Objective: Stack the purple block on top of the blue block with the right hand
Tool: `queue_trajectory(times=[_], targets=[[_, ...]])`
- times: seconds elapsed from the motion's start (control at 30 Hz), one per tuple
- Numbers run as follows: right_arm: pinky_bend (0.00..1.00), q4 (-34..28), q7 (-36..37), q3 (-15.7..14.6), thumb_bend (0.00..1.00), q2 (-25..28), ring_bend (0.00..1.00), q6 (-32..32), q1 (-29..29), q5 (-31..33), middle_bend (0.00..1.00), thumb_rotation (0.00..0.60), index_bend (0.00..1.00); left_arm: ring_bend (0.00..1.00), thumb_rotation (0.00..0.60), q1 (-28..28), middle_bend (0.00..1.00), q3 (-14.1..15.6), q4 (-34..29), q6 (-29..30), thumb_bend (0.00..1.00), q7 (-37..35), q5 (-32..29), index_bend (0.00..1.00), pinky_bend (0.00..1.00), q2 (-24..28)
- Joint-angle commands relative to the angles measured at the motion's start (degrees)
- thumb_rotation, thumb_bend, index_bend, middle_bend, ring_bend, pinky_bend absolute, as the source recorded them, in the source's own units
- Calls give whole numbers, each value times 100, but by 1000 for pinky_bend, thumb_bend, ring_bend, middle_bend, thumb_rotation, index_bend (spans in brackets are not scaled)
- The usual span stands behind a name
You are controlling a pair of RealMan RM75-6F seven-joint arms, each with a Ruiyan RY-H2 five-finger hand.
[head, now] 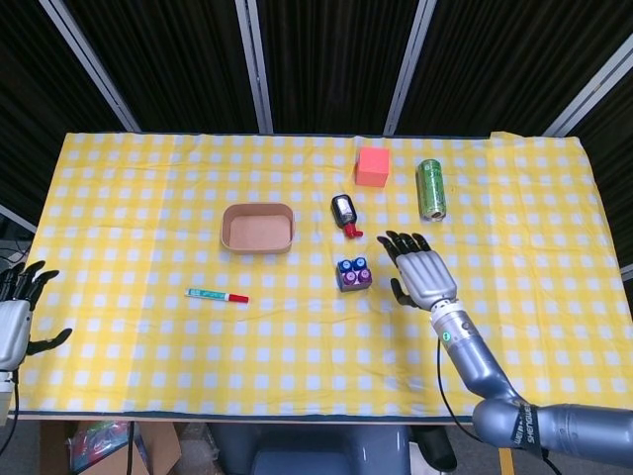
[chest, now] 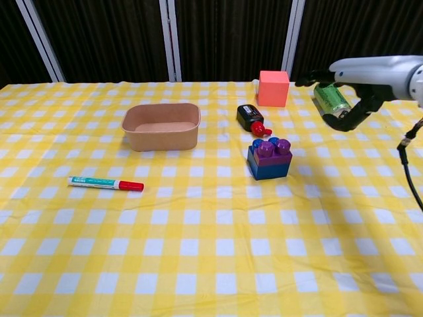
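Purple block (chest: 273,148) sits on the blue block (chest: 269,168), so my right hand (head: 421,271) hovers clear of them, fingers apart and holding nothing; the stack looks done

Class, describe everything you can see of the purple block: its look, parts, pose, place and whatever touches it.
The purple block is a small, glossy, plastic-looking brick with round studs on top. It sits upright on the near half of the larger blue block, whose own blue studs show behind it. The stack stands on the yellow checked tablecloth, just in front of the red-capped dark bottle. Only the blue block touches it; the right hand is raised clear.
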Motion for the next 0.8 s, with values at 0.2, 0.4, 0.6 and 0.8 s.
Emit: queue_trajectory(times=[0.2,0.4,0.6,0.8], targets=[[0,-229,1031,-916,345,514,0,1057,-1383,-1768,0,600,0,0,600,21,66,31,-38,49,182,-28,66,174,52,12],[0,1127,2527,-1516,346,278,0,1614,-2265,-3330,0,600,20,0,600,76,64,63,-135,130,182,16,91,174,52,12],[0,2569,3879,-1627,346,-30,0,2044,-2828,-3945,0,600,71,0,600,90,60,80,-217,136,182,55,94,174,52,24],[0,3276,3744,-1387,346,-235,0,2434,-3160,-3903,0,600,116,0,600,117,59,55,-234,208,182,25,103,174,52,55]])
